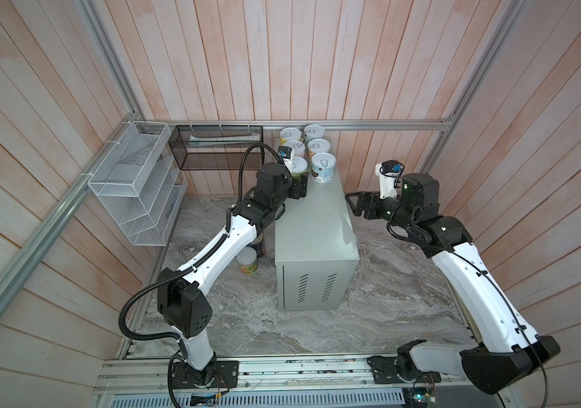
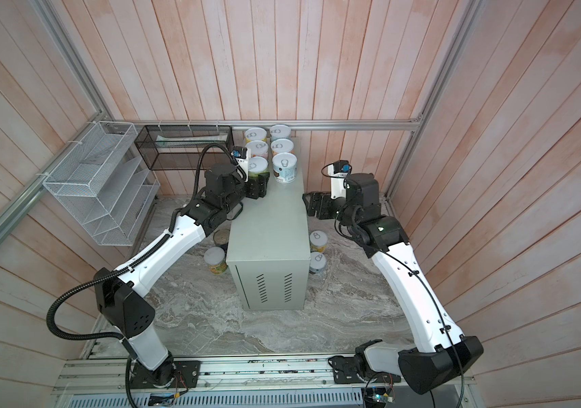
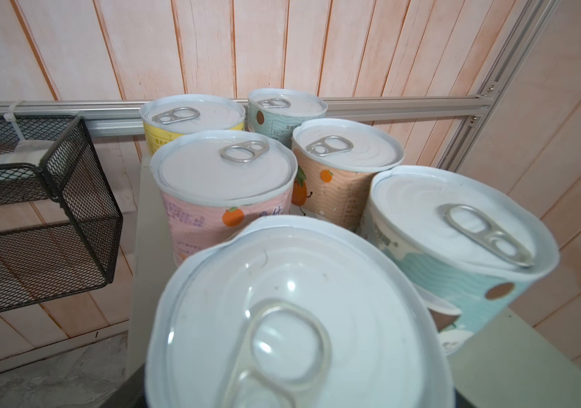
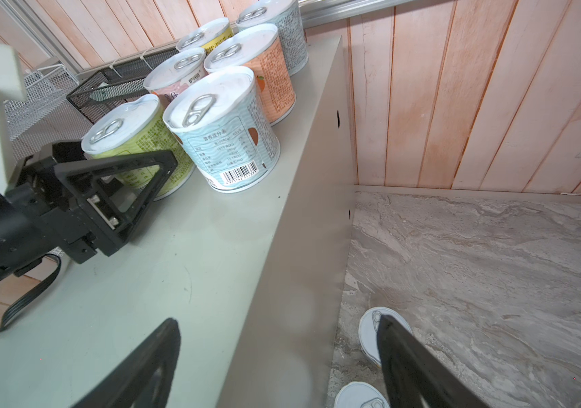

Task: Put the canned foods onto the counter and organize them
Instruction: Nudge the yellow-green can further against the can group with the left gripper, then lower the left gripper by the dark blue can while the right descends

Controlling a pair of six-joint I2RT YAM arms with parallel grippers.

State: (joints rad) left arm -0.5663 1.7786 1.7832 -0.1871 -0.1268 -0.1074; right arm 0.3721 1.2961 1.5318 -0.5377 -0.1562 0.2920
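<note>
As left hand straddles green tin, level

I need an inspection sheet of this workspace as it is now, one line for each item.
surface: grey marble surface, no spill seen
job's things: six tins in two rows at the counter's far end; four tins on the marble, two each side
clutter: white wire rack, black mesh basket, both on the wall
grippers: left tool around the green tin, grip unclear; right tool open, empty
cables: black hose loops beside left arm's base
surroundings: plank walls, aluminium rail
</note>
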